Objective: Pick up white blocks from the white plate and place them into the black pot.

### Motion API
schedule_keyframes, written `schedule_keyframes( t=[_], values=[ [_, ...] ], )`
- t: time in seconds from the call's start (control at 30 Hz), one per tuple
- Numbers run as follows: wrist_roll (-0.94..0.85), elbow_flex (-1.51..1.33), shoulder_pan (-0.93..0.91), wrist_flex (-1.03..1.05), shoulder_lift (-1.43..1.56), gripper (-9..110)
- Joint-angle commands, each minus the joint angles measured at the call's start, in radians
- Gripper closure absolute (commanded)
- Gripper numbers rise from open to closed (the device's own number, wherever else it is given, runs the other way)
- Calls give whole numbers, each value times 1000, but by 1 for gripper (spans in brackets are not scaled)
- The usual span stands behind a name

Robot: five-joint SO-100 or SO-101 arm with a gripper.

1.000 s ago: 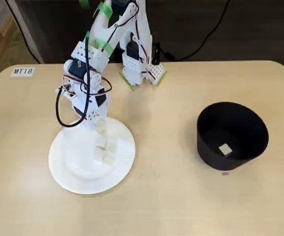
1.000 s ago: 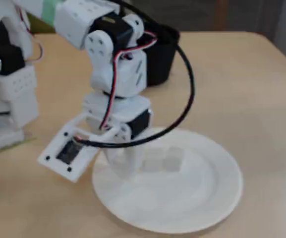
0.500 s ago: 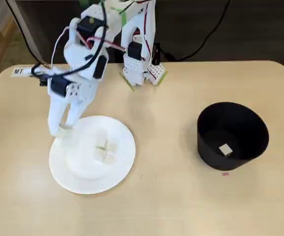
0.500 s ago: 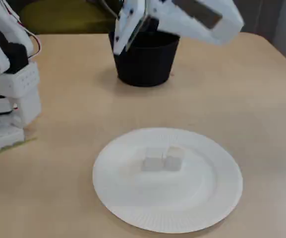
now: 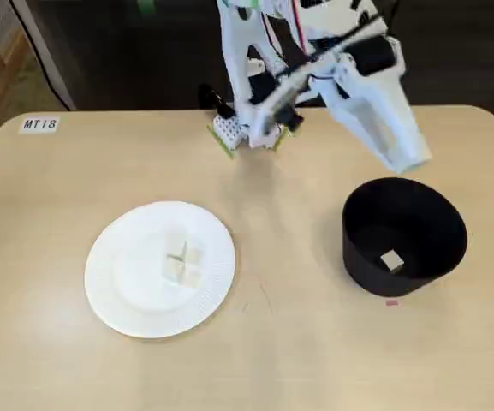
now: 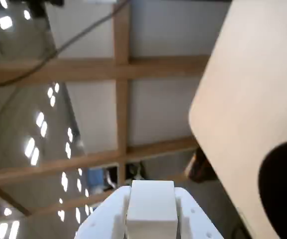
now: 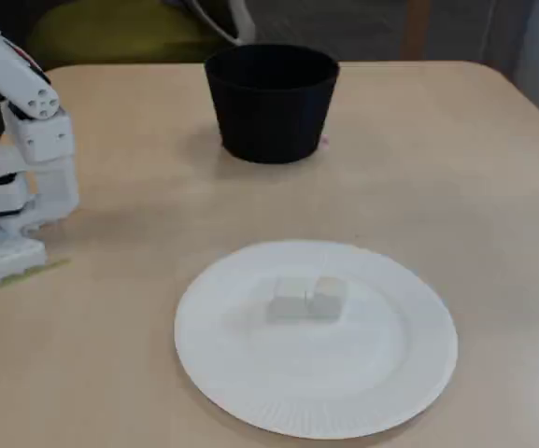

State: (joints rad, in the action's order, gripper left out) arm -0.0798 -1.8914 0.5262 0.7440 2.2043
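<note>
Fixed views show the white plate [image 5: 114, 295] toward the table's near edge, white blocks [image 5: 181, 262] clustered at its middle. Toward the right edge, the black pot [image 5: 403, 235] holds one block [image 5: 391, 261]. A drop looks done; next is a reach to the plate. The gripper [image 5: 409, 158] hovers raised near the far edge; its fingers' state I cannot tell.

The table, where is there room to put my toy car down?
The table has bare room between the white plate and the black pot, and along the near edge below both in a fixed view. The white blocks crowd the plate's middle. One block lies inside the pot, under the robot's hand.
</note>
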Motion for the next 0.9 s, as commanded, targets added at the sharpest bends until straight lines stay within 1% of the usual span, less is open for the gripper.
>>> schedule_keyframes(
  t=[0.0,0.3,0.47,0.67,0.8,0.83,0.87],
  values=[
    [-29,-72,67,-5,0,104],
    [-23,-229,144,-26,-5,104],
    [-20,-313,152,-132,-21,104],
    [-15,-311,121,-268,-101,104],
    [-17,-304,86,-301,-153,104],
    [-28,-304,78,-298,-155,98],
    [-34,-304,69,-284,-155,89]
  ],
)
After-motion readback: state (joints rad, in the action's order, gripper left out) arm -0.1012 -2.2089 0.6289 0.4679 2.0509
